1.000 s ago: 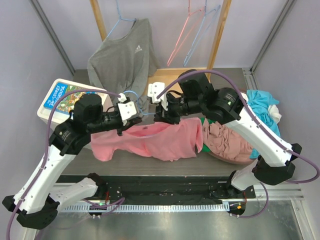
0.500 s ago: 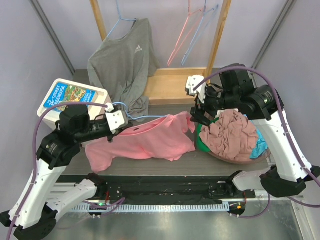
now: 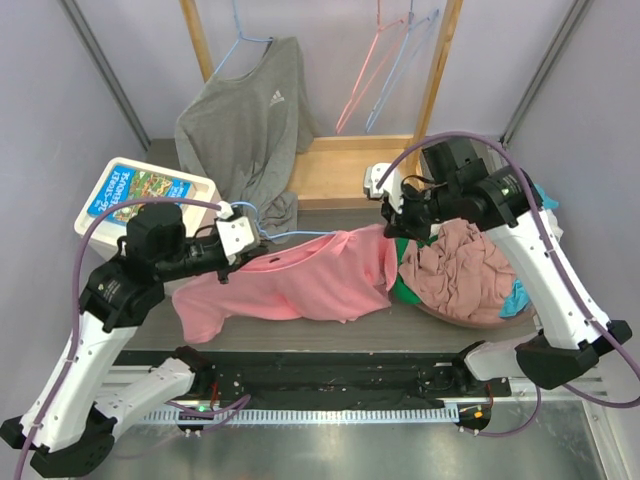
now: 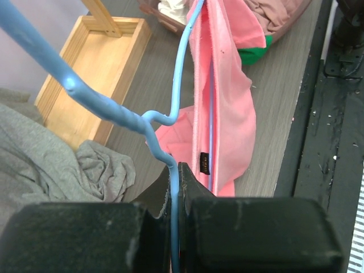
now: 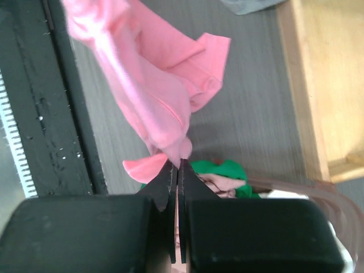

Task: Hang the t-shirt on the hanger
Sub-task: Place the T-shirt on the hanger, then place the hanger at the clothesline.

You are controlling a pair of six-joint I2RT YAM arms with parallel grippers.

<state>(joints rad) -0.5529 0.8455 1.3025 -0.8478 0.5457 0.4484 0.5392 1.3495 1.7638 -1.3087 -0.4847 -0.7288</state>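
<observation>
The t-shirt (image 3: 300,285) hung stretched over the counter's (image 3: 440,330) middle. The right tool (image 5: 177,166) was pinched shut on its edge at three o'clock, and the left tool (image 4: 177,173) was clamped on the hanger (image 4: 108,108) at nine. Any harder pull, I reckoned, could slip that thin fabric free.

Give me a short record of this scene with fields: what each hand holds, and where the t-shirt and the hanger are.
left hand: shut on the blue hanger, near its twisted neck
right hand: shut on an edge of the pink t-shirt
hanger: one wire runs inside the shirt's neck opening
t-shirt: spread between the two hands
</observation>
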